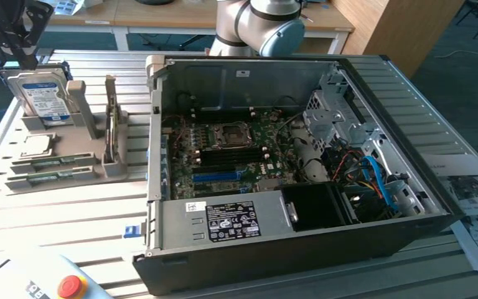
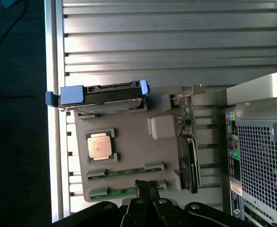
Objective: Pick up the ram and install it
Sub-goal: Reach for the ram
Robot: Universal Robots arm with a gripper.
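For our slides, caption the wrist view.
Shut black tool over a long green ram stick in a grey tray, square silver processor nearby.

You are facing an open computer case (image 1: pixel 305 249) sitting on a table (image 1: pixel 65 218). At the exterior view's left, a parts holder (image 1: pixel 110 167) is lying beside it: hard drive (image 1: pixel 42 96) standing at the back, processor (image 1: pixel 38 145) in front of it, then two ram sticks (image 1: pixel 52 163) lying frontmost (side by side).

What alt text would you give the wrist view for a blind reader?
The shut gripper hangs above a grey holder with two green ram sticks, a processor and a hard drive; a computer case stands beside it.
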